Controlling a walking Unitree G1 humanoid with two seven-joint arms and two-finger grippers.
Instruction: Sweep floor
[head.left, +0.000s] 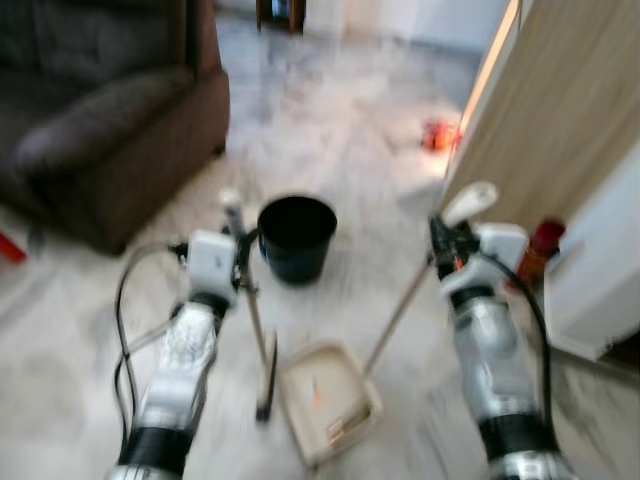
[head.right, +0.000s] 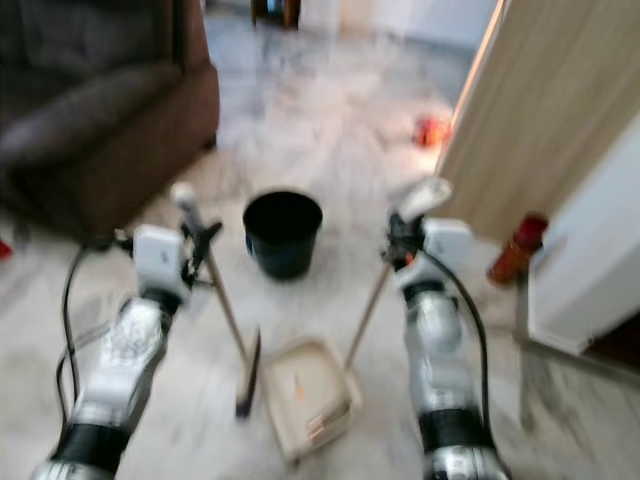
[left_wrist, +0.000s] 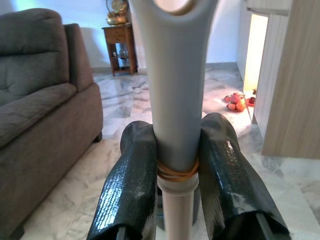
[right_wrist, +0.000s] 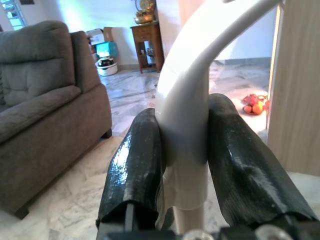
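Left gripper (left_wrist: 176, 175) clamped on broom (head.left: 254, 318), right gripper (right_wrist: 184, 165) on dustpan (head.left: 327, 400) handle; light, stiff, top-gripped; bin (head.left: 296, 237) at twelve.

both silver arms are seen reaching forward from the bottom edge of the head views, left arm (head.left: 175, 375) at lower left, right arm (head.left: 495, 375) at lower right, forearms angled slightly inward. each white wrist unit is raised near mid-frame. the left gripper (left_wrist: 175, 165) is clamped on a grey broom handle (left_wrist: 175, 85), its two black fingers (left_wrist: 132, 185) pressed against either side. the right gripper (right_wrist: 185, 155) is closed around a white dustpan handle (right_wrist: 185, 115), with fingers (right_wrist: 135, 170) flanking it tightly.
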